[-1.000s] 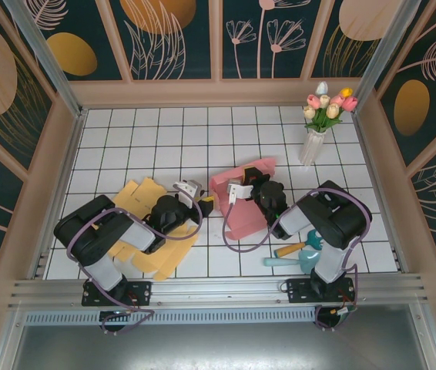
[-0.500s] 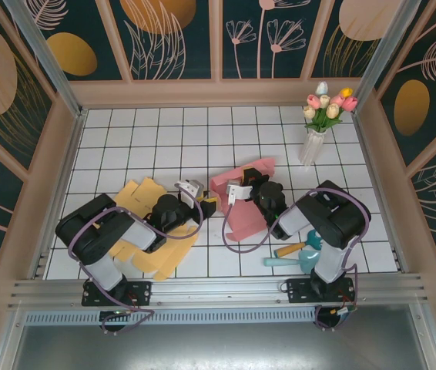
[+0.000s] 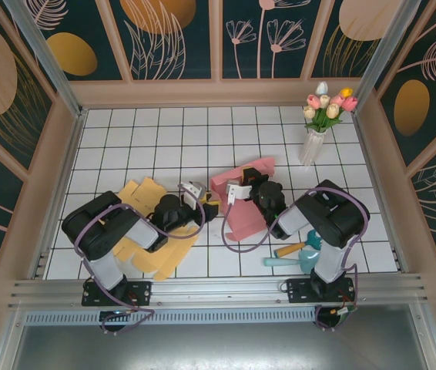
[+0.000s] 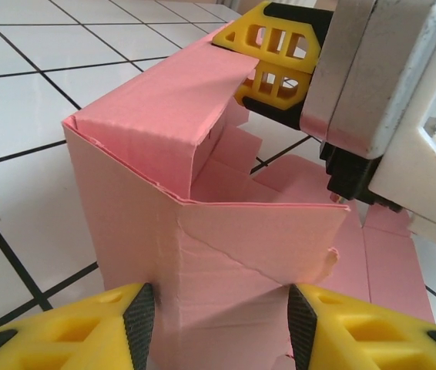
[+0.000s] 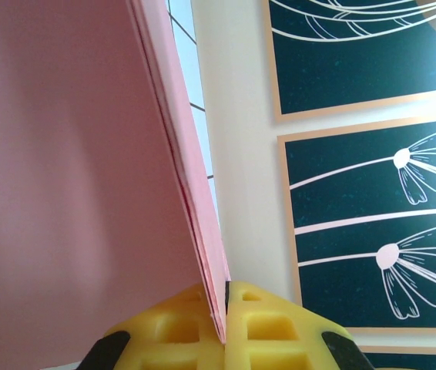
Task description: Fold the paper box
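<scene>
Shifted slightly rightward, the left tool [image 4: 219,308] is held parted around the near wall of the paper box [image 3: 245,217], found mid-counter just to its right. The far side is clenched by the right tool [image 5: 226,308].

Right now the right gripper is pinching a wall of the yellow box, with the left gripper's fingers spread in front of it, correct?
Wrong colour: it is pink, not yellow. The right wrist view shows the right gripper shut on a wall of the pink box, and the left gripper has its fingers spread in front of it.
</scene>
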Robot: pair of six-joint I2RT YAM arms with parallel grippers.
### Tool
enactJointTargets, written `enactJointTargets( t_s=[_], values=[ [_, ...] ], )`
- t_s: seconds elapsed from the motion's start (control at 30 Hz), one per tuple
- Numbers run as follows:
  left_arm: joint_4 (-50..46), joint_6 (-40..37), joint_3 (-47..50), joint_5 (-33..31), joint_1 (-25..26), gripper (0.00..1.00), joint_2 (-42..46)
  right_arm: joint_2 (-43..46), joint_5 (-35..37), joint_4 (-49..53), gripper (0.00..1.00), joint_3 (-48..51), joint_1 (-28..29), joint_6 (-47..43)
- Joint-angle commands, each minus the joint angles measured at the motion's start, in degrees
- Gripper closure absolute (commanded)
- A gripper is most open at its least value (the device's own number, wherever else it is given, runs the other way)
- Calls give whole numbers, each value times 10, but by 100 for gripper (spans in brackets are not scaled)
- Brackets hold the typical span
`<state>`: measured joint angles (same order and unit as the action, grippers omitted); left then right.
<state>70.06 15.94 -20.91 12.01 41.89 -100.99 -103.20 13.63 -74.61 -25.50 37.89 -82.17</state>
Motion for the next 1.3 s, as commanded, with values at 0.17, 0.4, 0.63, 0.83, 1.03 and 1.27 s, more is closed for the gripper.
enactJointTargets(
  t_s=[0.17,0.4,0.63,0.83,1.03,1.27],
  values=[
    [-26,-1,-51,-44,-2,49,-43,-8,-4,23,100,3,5,16],
    [-35,17,-67,-111,-2,48,-46,-8,-11,30,100,3,5,18],
    [-38,35,-68,-202,-2,47,-43,-6,-12,33,100,4,5,20],
    [-15,52,-64,-190,-1,48,-40,-8,-11,35,100,1,5,22],
    [6,57,-73,-146,8,48,-55,-5,-12,42,100,-3,7,28],
    [23,62,-88,-139,22,48,-78,-8,-10,40,100,-1,10,31]
  ],
)
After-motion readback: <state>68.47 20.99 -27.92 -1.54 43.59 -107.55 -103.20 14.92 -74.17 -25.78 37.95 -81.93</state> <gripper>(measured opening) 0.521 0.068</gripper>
